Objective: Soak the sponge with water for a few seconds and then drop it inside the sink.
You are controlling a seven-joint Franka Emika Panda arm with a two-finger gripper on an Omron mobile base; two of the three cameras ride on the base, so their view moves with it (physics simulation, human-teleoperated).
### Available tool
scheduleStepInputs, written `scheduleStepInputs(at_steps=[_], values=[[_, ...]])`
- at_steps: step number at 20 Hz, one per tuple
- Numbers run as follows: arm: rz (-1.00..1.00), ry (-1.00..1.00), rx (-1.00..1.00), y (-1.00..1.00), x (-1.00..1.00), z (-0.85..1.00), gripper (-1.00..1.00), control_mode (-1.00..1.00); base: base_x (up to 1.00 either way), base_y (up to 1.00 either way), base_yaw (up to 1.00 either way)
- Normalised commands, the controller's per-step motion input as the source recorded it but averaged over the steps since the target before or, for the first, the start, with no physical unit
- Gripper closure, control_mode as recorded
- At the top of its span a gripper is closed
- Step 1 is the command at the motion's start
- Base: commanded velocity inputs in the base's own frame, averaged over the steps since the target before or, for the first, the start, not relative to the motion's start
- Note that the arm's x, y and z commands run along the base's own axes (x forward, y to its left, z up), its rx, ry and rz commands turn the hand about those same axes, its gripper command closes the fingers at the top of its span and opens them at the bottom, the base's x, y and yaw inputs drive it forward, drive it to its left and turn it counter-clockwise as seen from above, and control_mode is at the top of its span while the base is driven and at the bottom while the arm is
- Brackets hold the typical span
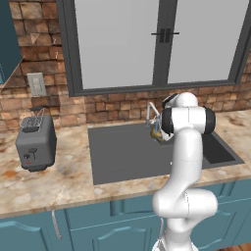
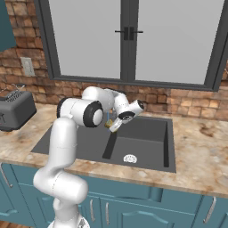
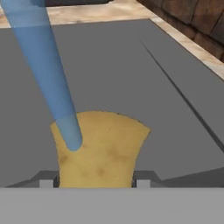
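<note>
Grey toaster [image 1: 35,142] on counter [image 1: 59,181], left of window [image 1: 157,44].

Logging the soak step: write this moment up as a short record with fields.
sponge: mustard-yellow sponge clamped between the gripper fingers, held above the sink
water: blue stream running, landing on the sponge's upper left face
gripper: shut on the sponge
sink: dark grey basin, white drain on its floor
faucet: silver spout at the back rim
toaster: grey toaster on the counter left of the sink

The gripper [image 3: 95,183] is clamped on the sponge [image 3: 100,148], held over the dark sink [image 3: 131,74]. The water [image 3: 48,78] lands on the sponge's upper left corner. Speckled counter [image 3: 192,48] borders the sink.
</note>
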Motion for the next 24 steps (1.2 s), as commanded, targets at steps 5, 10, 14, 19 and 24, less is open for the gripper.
scheduleStepInputs(at_steps=[5,10,14,19,24], values=[[0.00,0.00,0.00,0.00,-0.05,-0.01,1.00,-1.00,0.00,0.00,0.00],[0.01,0.00,0.00,0.00,-0.17,0.00,1.00,-1.00,0.00,0.00,0.00],[0.02,0.00,0.00,0.00,-0.05,0.00,1.00,-1.00,0.00,0.00,0.00],[0.02,0.00,0.00,0.00,-0.14,0.00,1.00,-1.00,0.00,0.00,0.00],[-0.02,0.00,0.00,-0.20,-0.46,0.07,1.00,-1.00,0.00,0.00,0.00]])
